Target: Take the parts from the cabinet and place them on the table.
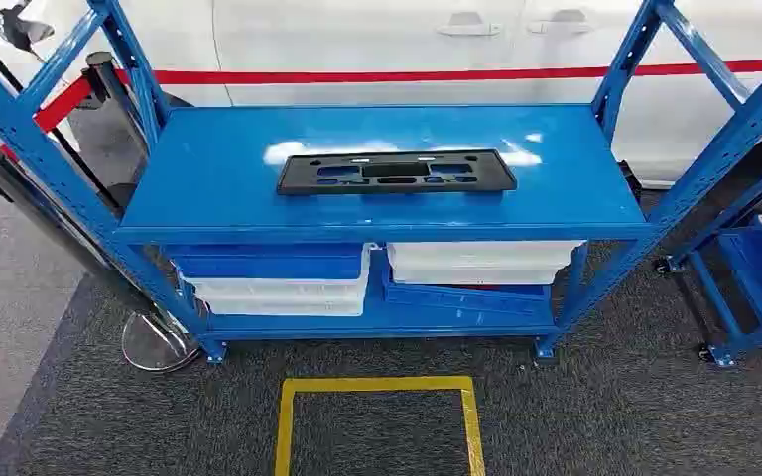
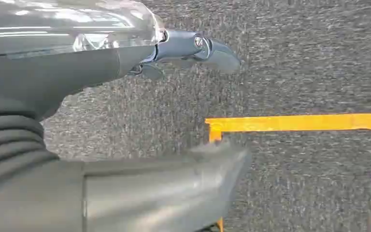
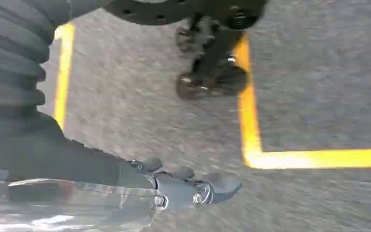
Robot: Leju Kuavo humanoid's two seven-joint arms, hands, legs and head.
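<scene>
Left wrist view shows your left hand (image 2: 125, 116) hanging over grey carpet (image 2: 294, 58) beside yellow floor tape (image 2: 299, 123), fingers (image 2: 198, 48) extended with nothing in them; your right hand (image 3: 140, 188) hangs likewise, fingers apart and empty. Out on the blue shelf (image 1: 218, 188), a flat black plastic plate (image 1: 395, 171) lies centred. It looks light and stiff, with cut-out slots. You'd likely do best taking it by both short ends, since it sits flush and may slide.
</scene>
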